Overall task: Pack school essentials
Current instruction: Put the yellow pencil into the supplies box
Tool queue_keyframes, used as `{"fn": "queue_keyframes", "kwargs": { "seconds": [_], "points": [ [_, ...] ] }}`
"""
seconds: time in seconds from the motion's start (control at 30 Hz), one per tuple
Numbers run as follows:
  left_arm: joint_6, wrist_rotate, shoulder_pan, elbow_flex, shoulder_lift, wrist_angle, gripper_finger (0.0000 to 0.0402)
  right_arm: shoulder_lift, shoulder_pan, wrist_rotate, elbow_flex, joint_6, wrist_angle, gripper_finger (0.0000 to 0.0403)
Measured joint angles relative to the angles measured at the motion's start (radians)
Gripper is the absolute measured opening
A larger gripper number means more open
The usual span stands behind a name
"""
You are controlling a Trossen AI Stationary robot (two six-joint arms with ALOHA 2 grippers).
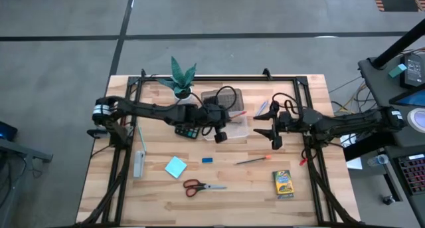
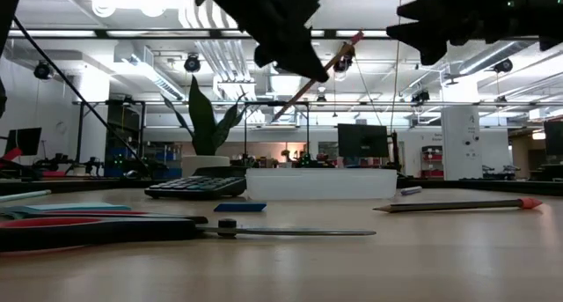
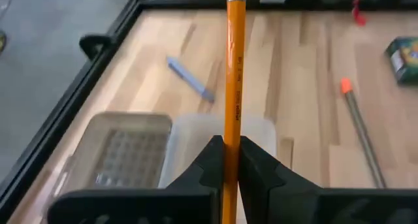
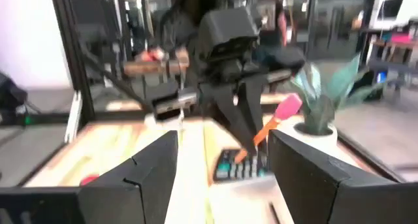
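My left gripper (image 3: 225, 160) pinches an orange pencil (image 3: 233, 74) above the clear box (image 1: 229, 127), probably; next, lower and release. My right gripper (image 4: 222, 162) hangs open, empty.

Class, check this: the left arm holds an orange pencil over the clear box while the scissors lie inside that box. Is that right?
Not quite. The left gripper does hold the pencil above the clear box, but the high view shows the scissors lying on the table, outside the box.

Orange pencil (image 3: 234, 74) with pink eraser tip, red-handled scissors (image 1: 203, 186), light-blue note pad (image 1: 176, 167), small blue eraser (image 1: 208, 160), yellow-green crayon box (image 1: 284, 183), green potted plant (image 1: 180, 76), pale wood table (image 1: 232, 195)
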Motion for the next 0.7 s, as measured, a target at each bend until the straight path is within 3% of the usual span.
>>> {"fn": "queue_keyframes", "kwargs": {
  "seconds": [0.17,0.27,0.7],
  "points": [
    [-0.043,0.0,0.018,0.0,-0.009,-0.106,0.0004,-0.03,0.0,0.001,0.123,-0.012,-0.377,0.0226],
    [-0.073,0.016,0.034,0.002,-0.004,-0.171,0.0004,-0.044,0.0,0.012,0.162,-0.008,-0.498,0.0226],
    [-0.113,0.104,0.068,0.064,-0.003,-0.248,0.0004,-0.104,0.0,0.016,0.163,-0.041,-0.538,0.0226]
  ]
}}
